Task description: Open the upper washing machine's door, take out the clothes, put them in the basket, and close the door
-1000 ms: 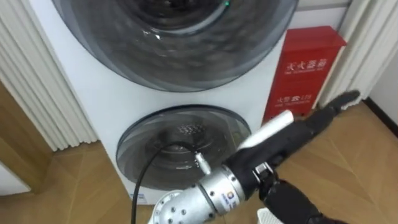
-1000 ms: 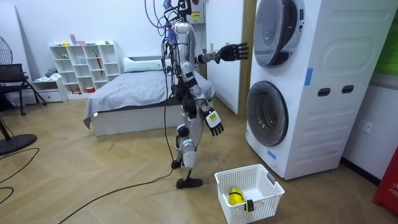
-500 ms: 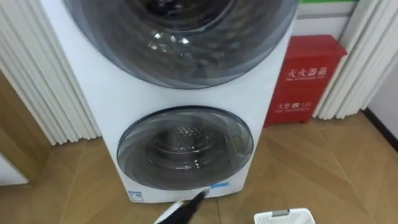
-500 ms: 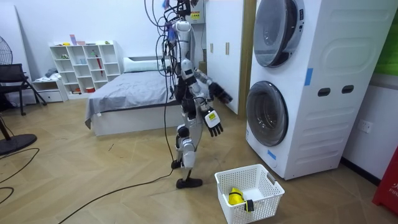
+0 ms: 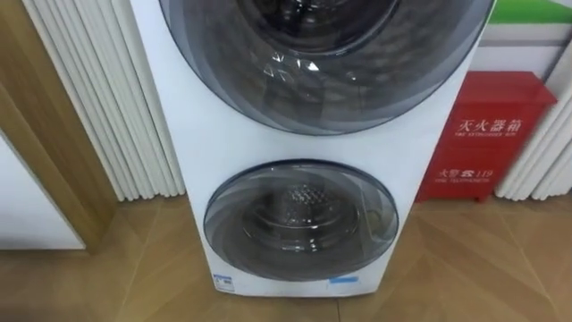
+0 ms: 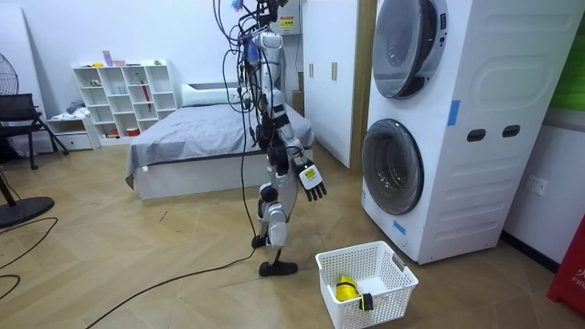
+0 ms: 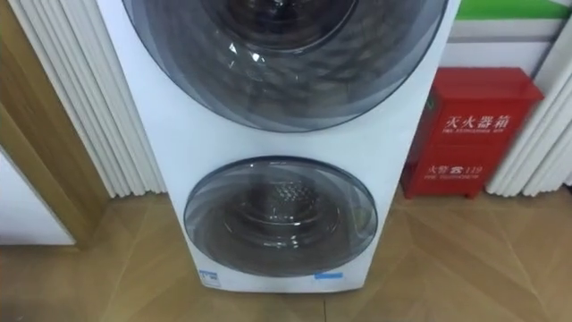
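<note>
Washing machine (image 5: 179,170): white casing, with small blue stickers near its bottom edge
Upper door (image 5: 326,63): smoky dark grey glass with faceted glints
Lower door (image 5: 299,219): dark grey glass; the silver drum behind it is dotted with holes
Cabinet (image 5: 487,134): red, with white characters
Floor (image 5: 483,259): brown wood in a herringbone pattern
Wall panels (image 5: 98,98): white, with vertical ribs
Basket (image 6: 388,306): white lattice — something yellow and black inside
Bed (image 6: 187,137): grey cover
Right hand (image 6: 313,181): black
</note>
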Available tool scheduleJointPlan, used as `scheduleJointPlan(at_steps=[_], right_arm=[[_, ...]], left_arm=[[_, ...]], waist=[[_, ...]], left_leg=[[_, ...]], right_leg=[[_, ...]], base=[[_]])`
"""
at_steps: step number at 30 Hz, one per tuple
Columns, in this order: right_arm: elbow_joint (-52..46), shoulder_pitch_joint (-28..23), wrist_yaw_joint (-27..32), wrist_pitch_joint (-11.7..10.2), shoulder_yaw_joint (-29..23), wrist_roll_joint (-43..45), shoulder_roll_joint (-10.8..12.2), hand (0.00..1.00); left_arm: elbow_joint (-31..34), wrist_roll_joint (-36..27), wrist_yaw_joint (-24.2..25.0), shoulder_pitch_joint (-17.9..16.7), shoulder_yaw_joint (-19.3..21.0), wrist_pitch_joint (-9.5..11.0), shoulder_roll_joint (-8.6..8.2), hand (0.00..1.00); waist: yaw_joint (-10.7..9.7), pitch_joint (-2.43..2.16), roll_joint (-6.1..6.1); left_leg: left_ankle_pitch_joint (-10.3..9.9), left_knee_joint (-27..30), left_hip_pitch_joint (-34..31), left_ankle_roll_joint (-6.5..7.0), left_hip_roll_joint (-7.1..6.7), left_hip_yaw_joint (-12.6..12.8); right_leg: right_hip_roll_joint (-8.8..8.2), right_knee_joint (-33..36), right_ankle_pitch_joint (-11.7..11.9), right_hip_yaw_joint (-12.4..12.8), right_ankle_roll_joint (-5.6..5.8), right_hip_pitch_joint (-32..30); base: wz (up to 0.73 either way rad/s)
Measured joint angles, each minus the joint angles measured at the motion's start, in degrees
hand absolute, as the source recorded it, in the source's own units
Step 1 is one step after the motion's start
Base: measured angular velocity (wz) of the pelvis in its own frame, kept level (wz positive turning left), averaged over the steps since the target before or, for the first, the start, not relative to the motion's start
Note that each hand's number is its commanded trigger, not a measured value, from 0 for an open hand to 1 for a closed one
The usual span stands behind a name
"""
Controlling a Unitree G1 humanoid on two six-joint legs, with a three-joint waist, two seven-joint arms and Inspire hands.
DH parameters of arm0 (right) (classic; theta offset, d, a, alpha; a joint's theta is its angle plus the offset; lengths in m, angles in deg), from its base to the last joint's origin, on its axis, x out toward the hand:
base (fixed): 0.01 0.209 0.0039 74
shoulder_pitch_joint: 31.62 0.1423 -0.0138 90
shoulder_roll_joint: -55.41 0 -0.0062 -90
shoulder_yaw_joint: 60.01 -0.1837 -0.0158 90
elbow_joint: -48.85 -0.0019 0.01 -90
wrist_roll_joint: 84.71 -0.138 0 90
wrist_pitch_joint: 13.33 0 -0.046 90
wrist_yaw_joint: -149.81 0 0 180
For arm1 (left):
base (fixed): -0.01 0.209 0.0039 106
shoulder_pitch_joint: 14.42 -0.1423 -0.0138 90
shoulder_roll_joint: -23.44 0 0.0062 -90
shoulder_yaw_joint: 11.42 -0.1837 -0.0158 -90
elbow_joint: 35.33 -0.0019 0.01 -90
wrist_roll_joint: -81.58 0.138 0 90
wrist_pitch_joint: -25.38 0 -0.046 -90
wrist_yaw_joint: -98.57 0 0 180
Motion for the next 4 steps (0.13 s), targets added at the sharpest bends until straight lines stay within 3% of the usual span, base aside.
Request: scheduleJointPlan(at_steps=[4], right_arm=[[1.7,-0.7,-0.4,0.0,-1.8,-4.7,0.8,0.0]], left_arm=[[-0.8,-0.8,-0.9,-1.4,2.5,-0.6,-0.85,0.0]], waist=[[0.1,-0.09,-0.27]], left_leg=[[0.0,-0.2,0.4,0.01,-0.04,0.3]], right_leg=[[0.03,0.0,0.0,0.6,0.03,0.0]], base=[[-0.08]])
